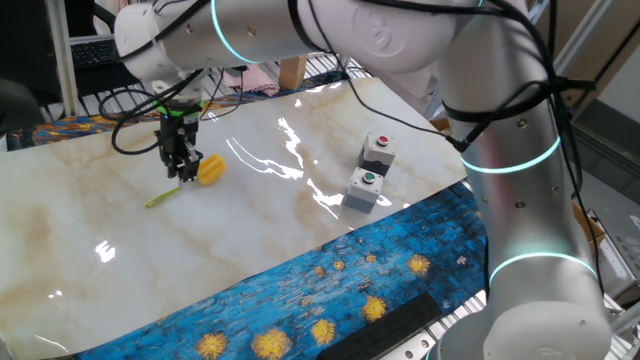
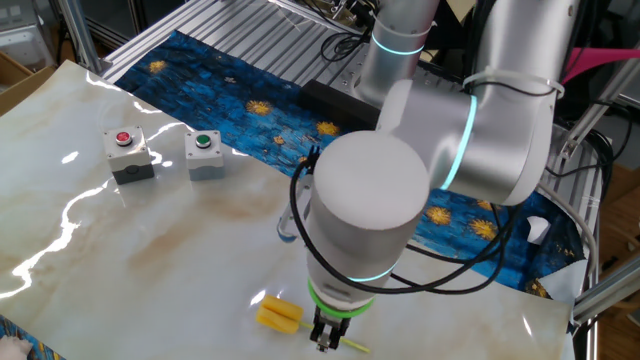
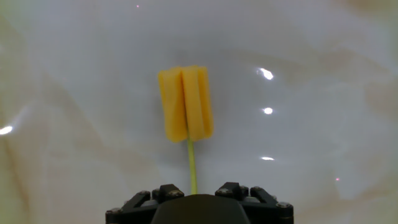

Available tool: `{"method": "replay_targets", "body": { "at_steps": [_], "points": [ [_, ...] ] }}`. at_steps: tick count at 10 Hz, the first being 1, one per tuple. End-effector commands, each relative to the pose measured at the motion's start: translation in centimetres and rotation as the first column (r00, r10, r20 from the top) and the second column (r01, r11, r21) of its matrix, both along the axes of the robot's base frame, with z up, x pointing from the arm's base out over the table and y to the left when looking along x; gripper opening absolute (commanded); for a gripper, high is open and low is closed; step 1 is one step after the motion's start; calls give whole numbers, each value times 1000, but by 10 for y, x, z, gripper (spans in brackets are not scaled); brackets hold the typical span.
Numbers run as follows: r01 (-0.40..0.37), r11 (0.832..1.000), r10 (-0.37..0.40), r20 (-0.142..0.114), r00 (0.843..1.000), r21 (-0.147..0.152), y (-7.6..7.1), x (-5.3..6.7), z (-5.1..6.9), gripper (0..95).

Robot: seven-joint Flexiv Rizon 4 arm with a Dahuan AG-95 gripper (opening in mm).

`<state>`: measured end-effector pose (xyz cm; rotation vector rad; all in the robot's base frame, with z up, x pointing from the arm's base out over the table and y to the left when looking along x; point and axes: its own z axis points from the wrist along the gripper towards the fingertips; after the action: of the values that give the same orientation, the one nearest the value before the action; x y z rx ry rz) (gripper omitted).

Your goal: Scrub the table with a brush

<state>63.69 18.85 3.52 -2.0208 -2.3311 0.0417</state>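
Glossy cream marble table (image 1: 90, 230) fills most of one fixed view, with a blue cloth (image 1: 330, 275) printed with yellow flowers along its lower right edge. Left of centre, the brush (image 1: 196, 175) lies flat on the table, its yellow bristle head toward the right and its thin yellow-green handle running down-left. The black gripper (image 1: 180, 166) hangs directly over the handle just beside the head; whether its fingers clasp the stick cannot be told. In the hand view the brush (image 3: 185, 106) sits mid-frame, handle leading down to the gripper housing at the bottom edge. Two grey button boxes (image 1: 370, 172) stand right of centre, well apart from the brush.
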Motion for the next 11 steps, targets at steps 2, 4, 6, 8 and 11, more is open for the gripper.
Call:
{"method": "replay_targets", "body": {
  "at_steps": [2,4,6,8,11],
  "points": [
    [2,1000,-2,2,1000,1,3,2,-4,570],
    [1,1000,-1,7,1000,-7,4,4,-8,570],
    [0,1000,0,10,1000,-18,6,5,-11,570],
    [-5,1000,6,13,1000,-26,7,5,-15,570],
    [-9,999,9,20,1000,-35,7,4,-18,570]
  ]
}}
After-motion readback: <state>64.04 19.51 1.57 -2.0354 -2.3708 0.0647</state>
